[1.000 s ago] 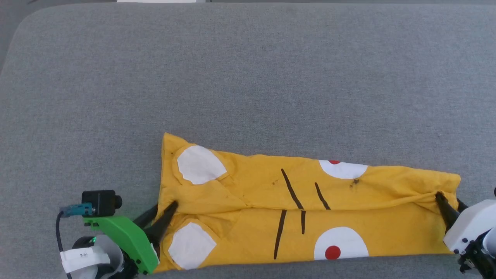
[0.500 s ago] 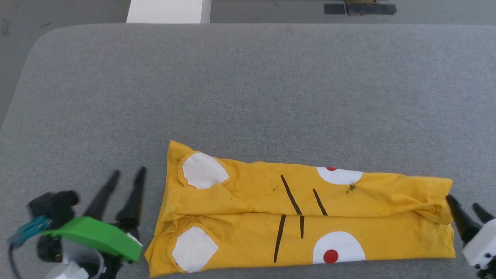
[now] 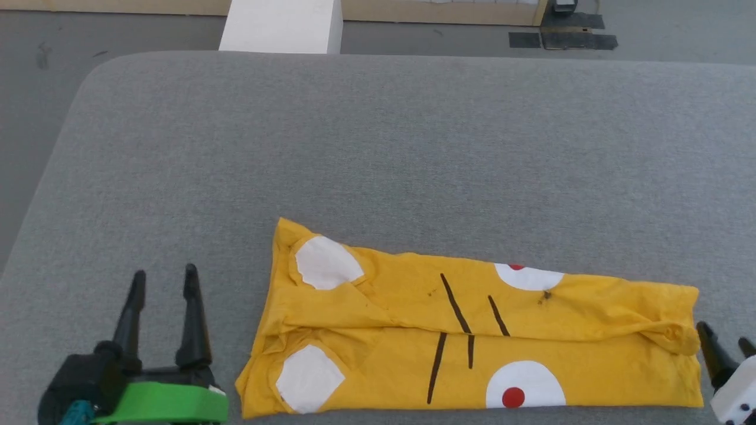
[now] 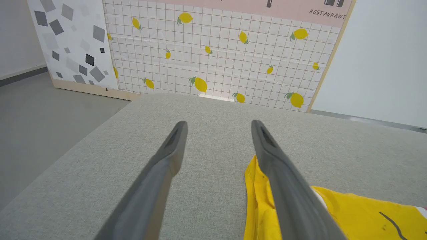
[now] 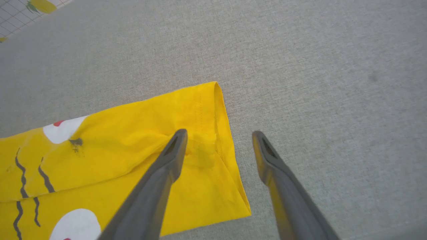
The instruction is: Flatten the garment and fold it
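Note:
The garment [image 3: 472, 330], a bright yellow T-shirt with white patches, red dots and black stripes, lies folded into a long band near the front edge of the grey padded table [image 3: 378, 147]. My left gripper [image 3: 164, 278] stands open at the lower left, a short way off the garment's left end, nothing between its fingers. In the left wrist view the garment [image 4: 367, 213] lies beside the right finger. My right gripper [image 3: 723, 339] is open just off the garment's right end. In the right wrist view the right gripper [image 5: 218, 133] hovers over the garment's [image 5: 133, 140] hemmed end.
A white block [image 3: 283, 26] stands on the floor beyond the table's far edge, with dark mats [image 3: 561, 38] further right. A lemon-patterned tiled panel [image 4: 213, 50] rises behind the table in the left wrist view. Bare grey table spreads beyond the garment.
Both grippers let go of the garment's ends, opened and lifted. The head camera tilted up, showing more floor beyond the table. The garment stays folded.

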Motion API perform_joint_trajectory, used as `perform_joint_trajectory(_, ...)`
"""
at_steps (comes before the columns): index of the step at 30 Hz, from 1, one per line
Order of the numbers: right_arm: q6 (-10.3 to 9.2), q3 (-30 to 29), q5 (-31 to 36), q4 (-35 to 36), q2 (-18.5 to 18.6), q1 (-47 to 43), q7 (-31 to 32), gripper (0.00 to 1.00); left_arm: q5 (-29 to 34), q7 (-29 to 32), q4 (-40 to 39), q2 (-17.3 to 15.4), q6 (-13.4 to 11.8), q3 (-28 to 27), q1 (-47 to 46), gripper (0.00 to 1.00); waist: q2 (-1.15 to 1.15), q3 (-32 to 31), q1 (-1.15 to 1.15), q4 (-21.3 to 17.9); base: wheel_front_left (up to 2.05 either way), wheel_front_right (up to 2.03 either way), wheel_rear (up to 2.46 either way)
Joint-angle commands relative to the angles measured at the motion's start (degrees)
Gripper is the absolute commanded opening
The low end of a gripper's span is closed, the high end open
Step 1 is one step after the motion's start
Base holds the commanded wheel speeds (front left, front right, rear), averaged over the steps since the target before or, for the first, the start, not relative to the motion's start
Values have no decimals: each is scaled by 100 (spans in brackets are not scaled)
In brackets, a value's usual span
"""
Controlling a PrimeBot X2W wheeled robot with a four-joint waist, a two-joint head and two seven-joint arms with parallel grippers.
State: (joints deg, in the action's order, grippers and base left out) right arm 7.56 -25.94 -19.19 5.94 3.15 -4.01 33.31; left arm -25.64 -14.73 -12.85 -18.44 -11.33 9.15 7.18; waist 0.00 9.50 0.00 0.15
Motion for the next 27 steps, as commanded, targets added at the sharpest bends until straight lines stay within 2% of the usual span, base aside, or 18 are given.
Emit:
perform_joint_trajectory(1,-8,14,43,-144,15,-41,26,100,76,-25,24,103,96,-45,115,100,0,22,0,84,0,0,0)
perform_joint_trajectory(6,-8,-4,165,-874,149,198,-31,100,289,-26,192,365,517,-246,104,100,0,92,0,276,0,0,0)
perform_joint_trajectory(15,-8,302,92,-1638,236,437,-56,100,610,-26,450,298,762,-211,112,100,0,119,0,329,0,0,0)
perform_joint_trajectory(17,-8,378,63,-1744,252,435,27,0,622,-27,520,294,793,-169,111,100,0,112,0,323,0,0,0)
perform_joint_trajectory(27,-8,319,118,-1886,544,651,-30,0,585,-27,693,307,847,-99,48,100,0,150,0,203,0,0,0)
